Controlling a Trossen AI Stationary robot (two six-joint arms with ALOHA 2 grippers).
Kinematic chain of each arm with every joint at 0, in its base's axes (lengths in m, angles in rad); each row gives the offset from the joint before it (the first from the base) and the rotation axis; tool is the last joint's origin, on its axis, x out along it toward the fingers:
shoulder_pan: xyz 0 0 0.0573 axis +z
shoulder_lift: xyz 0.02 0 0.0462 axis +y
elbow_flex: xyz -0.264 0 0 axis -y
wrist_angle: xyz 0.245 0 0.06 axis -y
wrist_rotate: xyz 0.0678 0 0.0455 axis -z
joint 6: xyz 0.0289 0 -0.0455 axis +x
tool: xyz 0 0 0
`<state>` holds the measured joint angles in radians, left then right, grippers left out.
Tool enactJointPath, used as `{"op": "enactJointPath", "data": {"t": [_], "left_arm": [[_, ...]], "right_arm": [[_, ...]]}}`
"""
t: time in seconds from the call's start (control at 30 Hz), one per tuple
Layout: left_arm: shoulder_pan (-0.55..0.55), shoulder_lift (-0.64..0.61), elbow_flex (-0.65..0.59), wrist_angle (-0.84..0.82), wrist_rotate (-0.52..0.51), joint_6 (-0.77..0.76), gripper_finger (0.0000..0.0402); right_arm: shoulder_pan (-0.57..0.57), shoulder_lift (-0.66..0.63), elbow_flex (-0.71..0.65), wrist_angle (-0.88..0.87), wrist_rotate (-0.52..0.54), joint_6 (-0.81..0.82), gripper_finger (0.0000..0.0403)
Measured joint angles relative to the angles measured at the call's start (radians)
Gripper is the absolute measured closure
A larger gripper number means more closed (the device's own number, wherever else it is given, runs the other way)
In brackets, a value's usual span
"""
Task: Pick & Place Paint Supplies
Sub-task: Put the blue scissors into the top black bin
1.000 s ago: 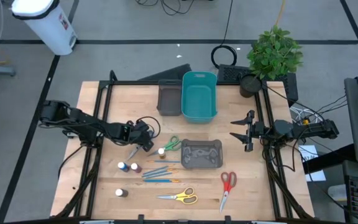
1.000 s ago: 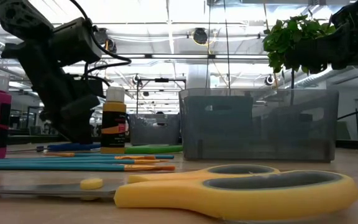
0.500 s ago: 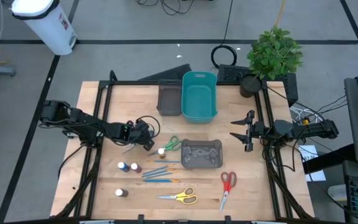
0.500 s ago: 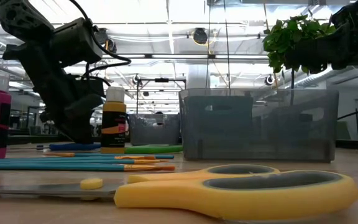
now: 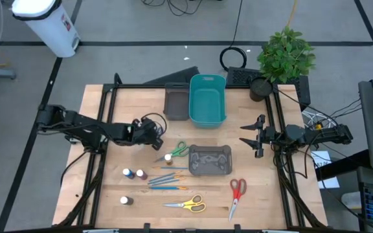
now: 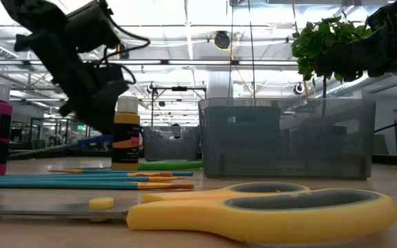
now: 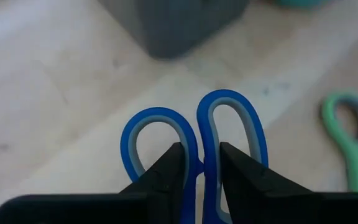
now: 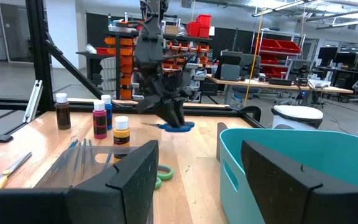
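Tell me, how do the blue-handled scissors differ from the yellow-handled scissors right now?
The blue-handled scissors are clamped in the left gripper, off the table; the yellow-handled scissors lie flat on the wooden table, untouched. Blue is farther back, yellow at the front edge. Both have two looped handles.

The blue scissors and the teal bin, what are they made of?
The blue scissors, pinched in the left end effector, seem to have smooth plastic handles with a grey inner lining, maybe rubber. Their blades stick out past the gripper. The teal bin looks like moulded plastic: one even colour, rounded corners.
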<state>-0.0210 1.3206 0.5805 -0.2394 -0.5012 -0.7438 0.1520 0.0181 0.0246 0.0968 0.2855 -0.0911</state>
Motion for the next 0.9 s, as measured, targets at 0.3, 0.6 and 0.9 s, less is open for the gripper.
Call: {"op": "enactJointPath", "data": {"t": [0.3,0.6,0.9], "left_arm": [[0.061,-0.067,0.109,0.003,-0.084,0.149,0.0316],[0.133,-0.080,0.213,0.171,-0.319,0.347,0.0308],[0.317,-0.075,0.214,0.583,-0.166,0.435,0.0309]], "right_arm": [[0.000,0.000,0.000,0.000,0.000,0.000,0.0181],[0.000,0.000,0.000,0.001,0.000,0.000,0.0181],[0.000,0.000,0.000,0.002,0.000,0.000,0.0181]]}}
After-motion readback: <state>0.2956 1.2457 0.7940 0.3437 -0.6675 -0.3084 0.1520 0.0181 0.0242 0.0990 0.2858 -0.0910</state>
